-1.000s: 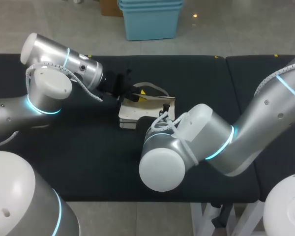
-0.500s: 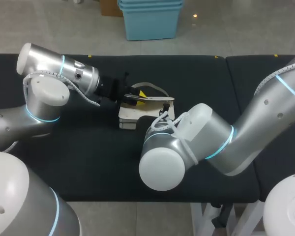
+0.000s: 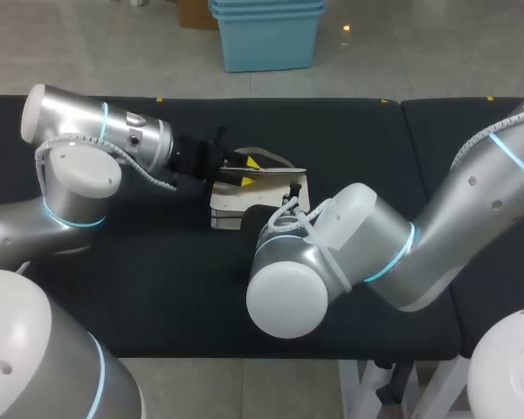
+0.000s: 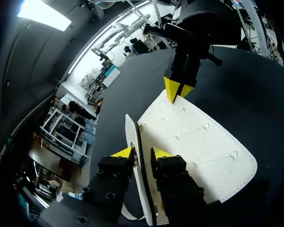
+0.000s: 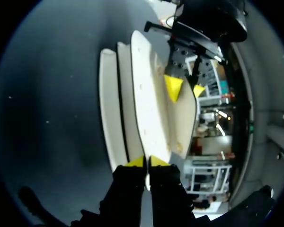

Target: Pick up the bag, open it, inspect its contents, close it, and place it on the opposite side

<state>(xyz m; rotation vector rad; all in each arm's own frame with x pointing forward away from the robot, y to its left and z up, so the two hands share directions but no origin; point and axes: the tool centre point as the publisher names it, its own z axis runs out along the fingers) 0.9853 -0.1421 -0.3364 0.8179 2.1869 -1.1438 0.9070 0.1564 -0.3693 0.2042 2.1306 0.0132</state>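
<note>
A white quilted bag (image 3: 230, 206) lies at the middle of the black table, its flap (image 3: 275, 171) lifted and seen edge-on. My left gripper (image 3: 247, 171) is at the flap's left edge. In the left wrist view the thin flap edge (image 4: 135, 142) stands between the fingers of my left gripper (image 4: 141, 153), with a dark gap on one side, so it is open. My right gripper (image 5: 146, 161) is shut on the edge of the bag's body. From the left wrist it shows as joined yellow tips (image 4: 178, 90). Past the flap is my left gripper (image 5: 185, 89). The bag's inside is hidden.
My right arm's bulky wrist and elbow (image 3: 332, 253) hang over the table's front middle and cover the bag's right end. A seam (image 3: 403, 157) splits the black table surface at the right. Bare black surface lies left and right of the bag.
My left gripper's fingers have spread apart around the flap edge. The flap has risen from a tilt to nearly level. The left arm's wrist has drawn back to the left.
</note>
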